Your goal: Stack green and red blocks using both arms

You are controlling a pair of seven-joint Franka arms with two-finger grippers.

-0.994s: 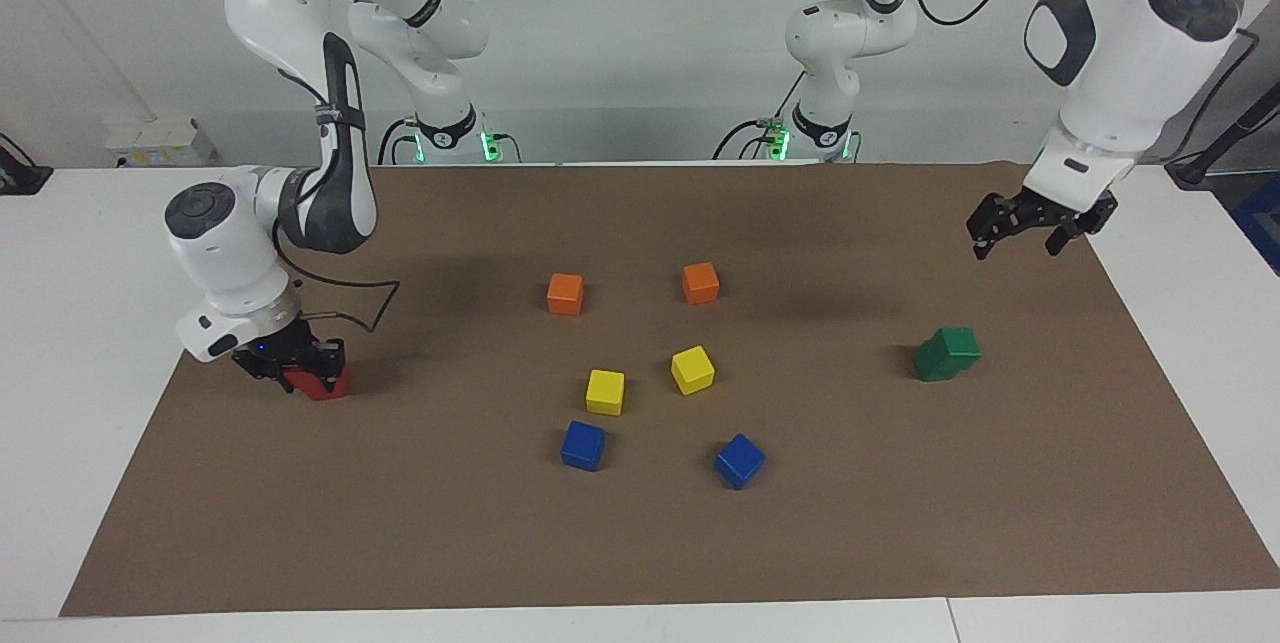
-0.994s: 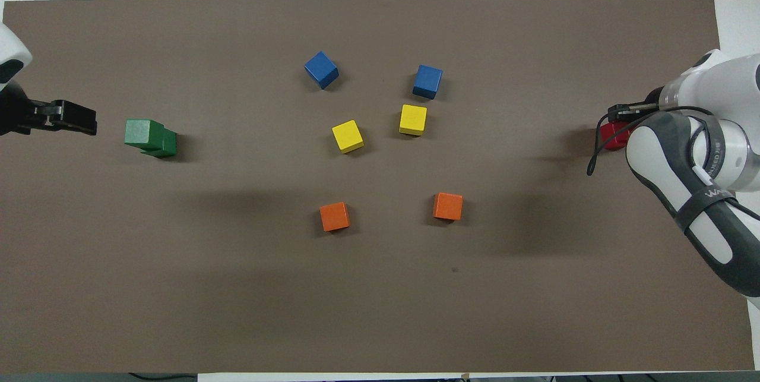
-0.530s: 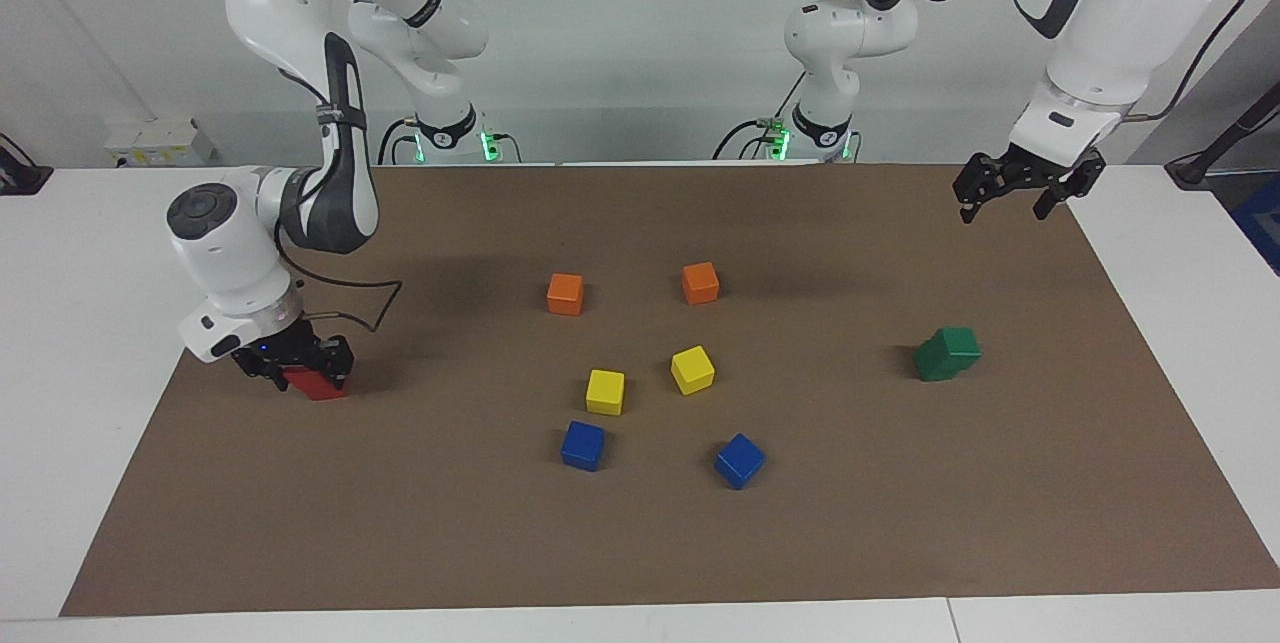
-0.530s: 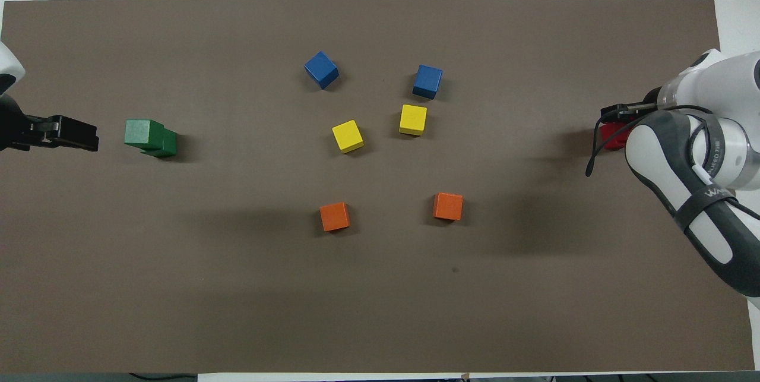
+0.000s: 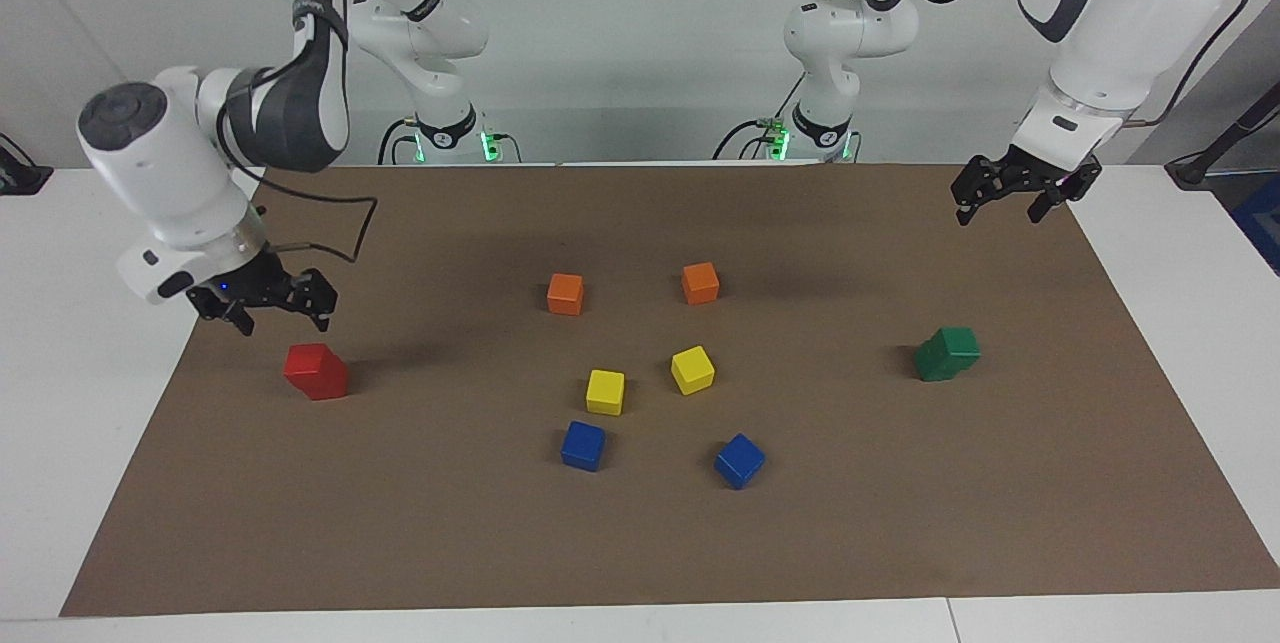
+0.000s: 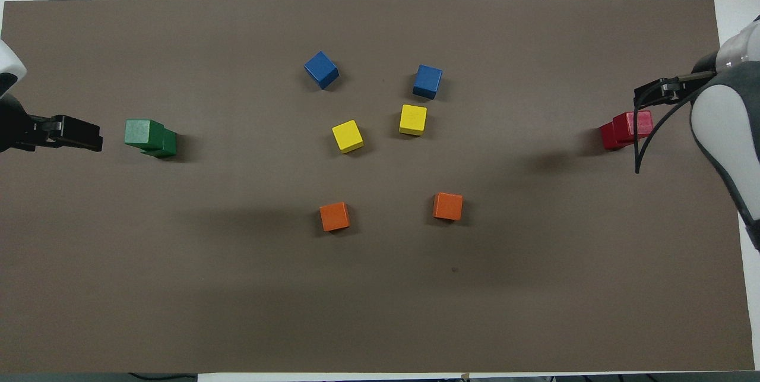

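While the red blocks [image 5: 316, 371] sit stacked at the right arm's end of the table [image 5: 60, 343], the right claw [image 5: 266, 306] hangs over them, open and empty. The left claw [image 5: 1005, 196], also open, hangs near the stacked green blocks [image 5: 946, 353].

The mat [image 5: 900, 523] is brown. On it are red blocks [image 5: 316, 371], green blocks [image 5: 946, 353], orange cubes [image 5: 565, 293], yellow cubes [image 5: 605, 391], blue cubes [image 5: 583, 445].
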